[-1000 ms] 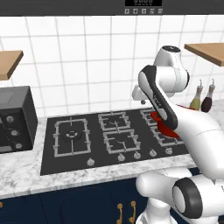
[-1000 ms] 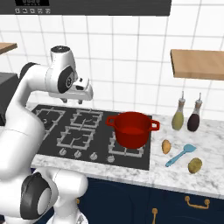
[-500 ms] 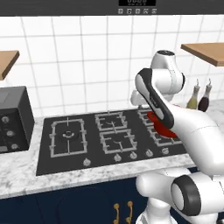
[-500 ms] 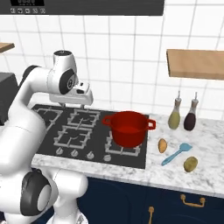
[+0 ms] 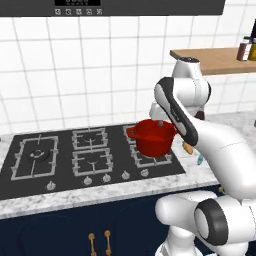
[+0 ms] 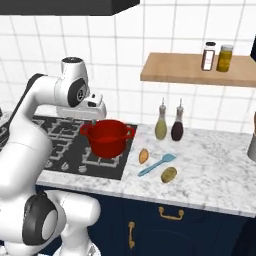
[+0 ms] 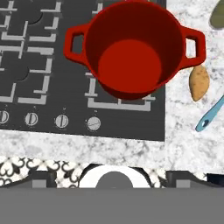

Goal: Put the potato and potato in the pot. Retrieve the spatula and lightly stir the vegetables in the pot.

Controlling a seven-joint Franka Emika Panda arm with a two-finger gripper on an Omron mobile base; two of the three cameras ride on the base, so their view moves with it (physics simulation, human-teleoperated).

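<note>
The red pot [image 7: 133, 48] stands empty on the hob's right burner, also seen in the left base view [image 5: 152, 137] and the right base view [image 6: 107, 137]. One potato [image 7: 199, 82] [image 6: 143, 156] lies on the marble just right of the pot. The second potato [image 6: 169, 174] [image 7: 216, 15] lies further right. Between them is the light-blue spatula [image 6: 156, 165] [image 7: 210, 116]. My gripper [image 6: 94, 120] [image 7: 113, 179] hovers above the pot's left rim, open, with nothing between its fingers.
The black gas hob [image 5: 60, 155] has front knobs [image 7: 61, 120]. Two bottles [image 6: 169, 125] stand by the wall behind the potatoes. A wooden shelf [image 6: 165, 75] with jars hangs above. A grey cup [image 6: 252, 145] is at the far right.
The base has driven to the right, so the whole scene has slid left in both base views. The pot, potatoes and spatula lie as before; the arm keeps its pose.
</note>
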